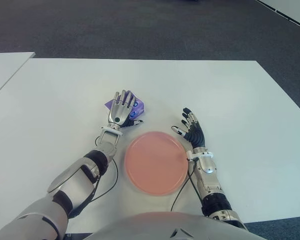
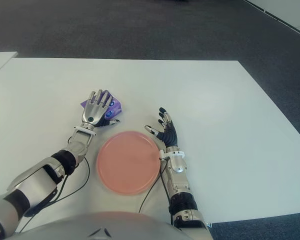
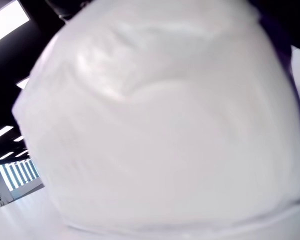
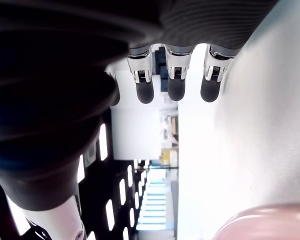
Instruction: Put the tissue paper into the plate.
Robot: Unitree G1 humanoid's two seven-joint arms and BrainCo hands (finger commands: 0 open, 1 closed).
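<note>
Nearest the robot, a round pink plate (image 1: 155, 162) sits on the white table (image 1: 230, 95), nothing in it. Right hand (image 1: 191, 130) shows just beside the plate's right rim, palm facing left toward the plate, fingers spread and loose, holding nothing; the right wrist view shows three fingertips (image 4: 176, 86) extended over bare tabletop with the plate edge (image 4: 270, 224) at the corner of that view. Can't tell if the hand touches the table.

Left forearm runs along the plate's left side. Left hand (image 1: 122, 109) is a bit farther out, beyond the plate's upper-left rim, laid flat on top of the tissue paper (image 1: 139, 105), a purple packet on the table. Fingers extended forward over the packet, thumb out to the right side against it; packet edges peek out on both sides of the hand. Not clearly closed around it, so whether it grips or just covers it cannot be told. Left wrist view is filled by a white blurred surface, no help. Tissue packet is near the plate, outside it.

Beyond the table's far edge, dark grey carpet (image 1: 140, 30).
</note>
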